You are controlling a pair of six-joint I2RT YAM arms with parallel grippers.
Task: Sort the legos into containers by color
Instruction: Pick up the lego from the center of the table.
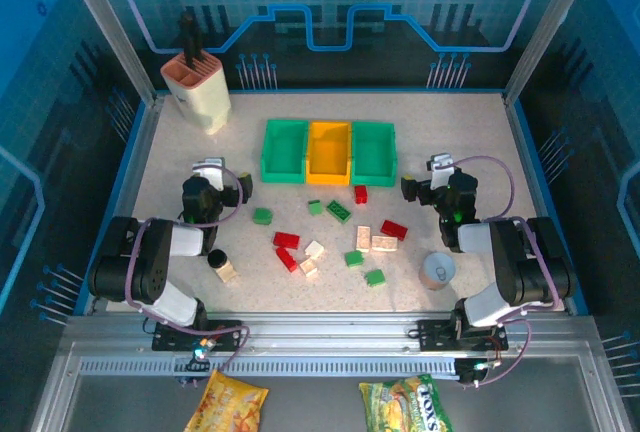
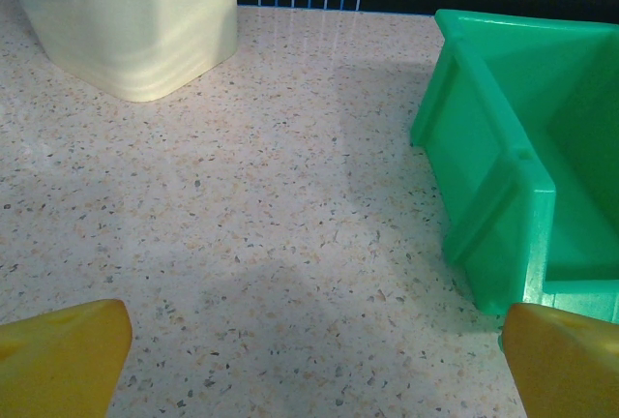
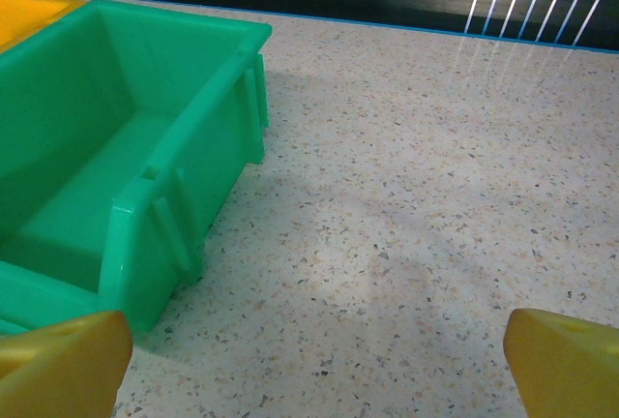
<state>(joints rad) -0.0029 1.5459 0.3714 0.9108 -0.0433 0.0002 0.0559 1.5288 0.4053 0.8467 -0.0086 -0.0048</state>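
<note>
Three containers stand in a row at the back centre: a green bin [image 1: 283, 150], an orange-yellow bin [image 1: 328, 152] and a second green bin [image 1: 373, 152]. All three look empty. The legos lie scattered in front of them: red ones [image 1: 286, 240] [image 1: 394, 229] [image 1: 360, 193], green ones [image 1: 262, 216] [image 1: 339, 211] [image 1: 375, 276] and cream ones [image 1: 314, 250] [image 1: 384, 243]. My left gripper [image 1: 212, 172] [image 2: 309, 370] is open over bare table, left of the left green bin [image 2: 522, 166]. My right gripper [image 1: 440, 167] [image 3: 314, 370] is open over bare table, right of the right green bin [image 3: 116, 166].
A tall cream-and-pink holder [image 1: 197, 92] [image 2: 135, 21] stands at the back left. A round grey cup [image 1: 438, 271] sits near the right arm. A small tan piece with a black cap [image 1: 222, 265] lies by the left arm. Two snack bags [image 1: 228, 404] [image 1: 410, 404] lie beyond the front rail.
</note>
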